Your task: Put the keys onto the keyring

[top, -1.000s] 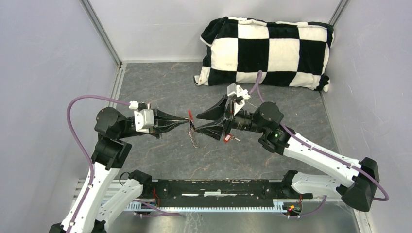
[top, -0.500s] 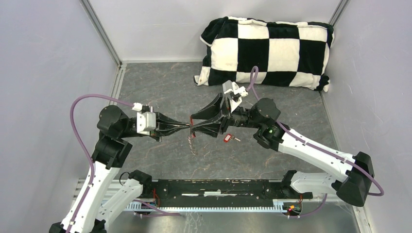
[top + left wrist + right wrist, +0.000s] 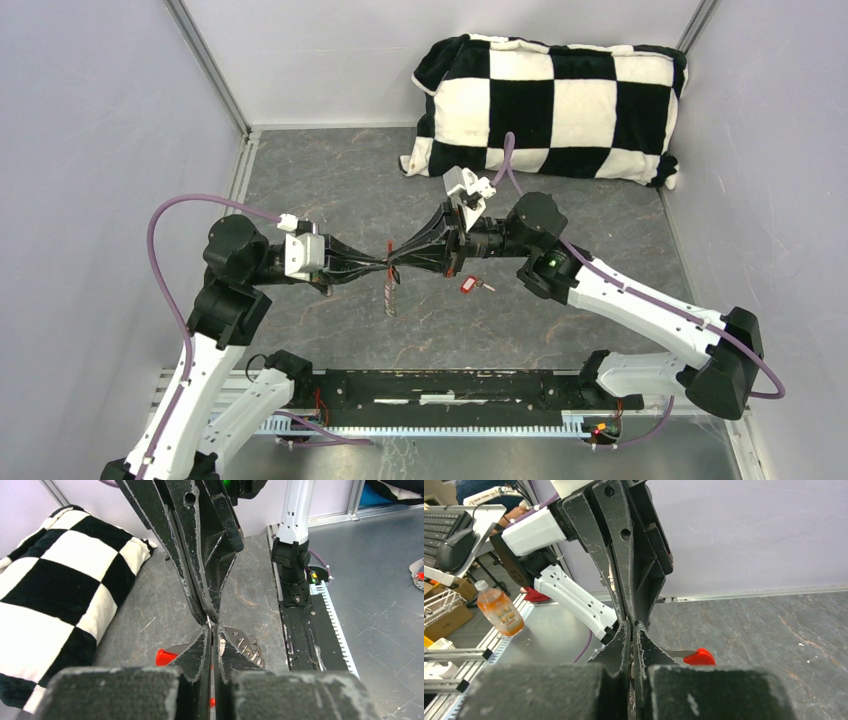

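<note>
left claw (image 3: 383, 268) clenched, grasping keyring (image 3: 389, 292), which dangles just below the tips over mid table (image 3: 330, 180), red fob above silver rings; right claw (image 3: 397, 266) clenched too, tip to tip with left, cannot tell if it pinches the keyring; red-headed key (image 3: 468, 285) lies on table just right, beside right arm

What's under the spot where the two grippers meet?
The keyring: red fob and silver rings hang below the left gripper and right gripper. The pinch point itself is hidden between them.
</note>
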